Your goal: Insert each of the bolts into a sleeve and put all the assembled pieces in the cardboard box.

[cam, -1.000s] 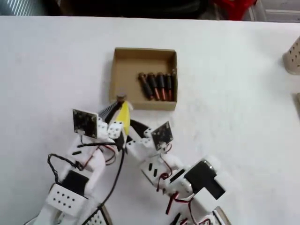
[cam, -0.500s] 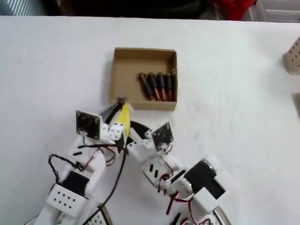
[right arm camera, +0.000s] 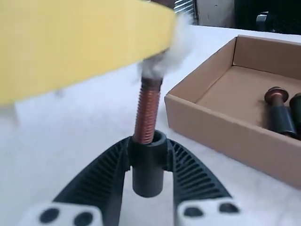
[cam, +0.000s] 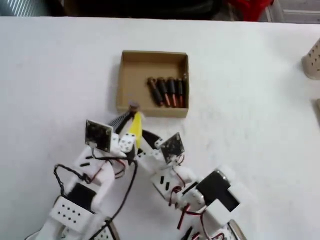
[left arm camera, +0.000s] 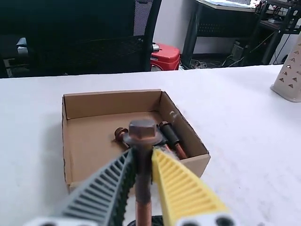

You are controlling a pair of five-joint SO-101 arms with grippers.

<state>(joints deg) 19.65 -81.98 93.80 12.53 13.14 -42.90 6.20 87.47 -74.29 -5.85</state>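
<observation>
You're gripping a copper-coloured hex-head bolt (left arm camera: 142, 132) with your left gripper (left arm camera: 141, 162), its grey ribbed finger (left arm camera: 106, 188) and yellow ribbed finger (left arm camera: 181, 188) closing on the shank from both sides and the head poking out past the fingertips. Your right gripper (right arm camera: 147, 153) is clamping a short black cylindrical sleeve (right arm camera: 147, 172) between its two black ribbed fingers (right arm camera: 101, 176). In the right wrist view the bolt's threaded copper shank is running into the sleeve's open mouth, with most of the thread showing outside it. In the high view both arms are meeting just beside the near wall of the shallow brown cardboard box (cam: 131, 80). The bolt head is sitting right at that wall's edge, and whether it is over the rim or just outside is hard to tell. Several assembled black-and-copper pieces (cam: 169, 92) are lying side by side inside the box, toward one side wall, touching each other. The box is sitting flat on the white table (cam: 250, 100).
</observation>
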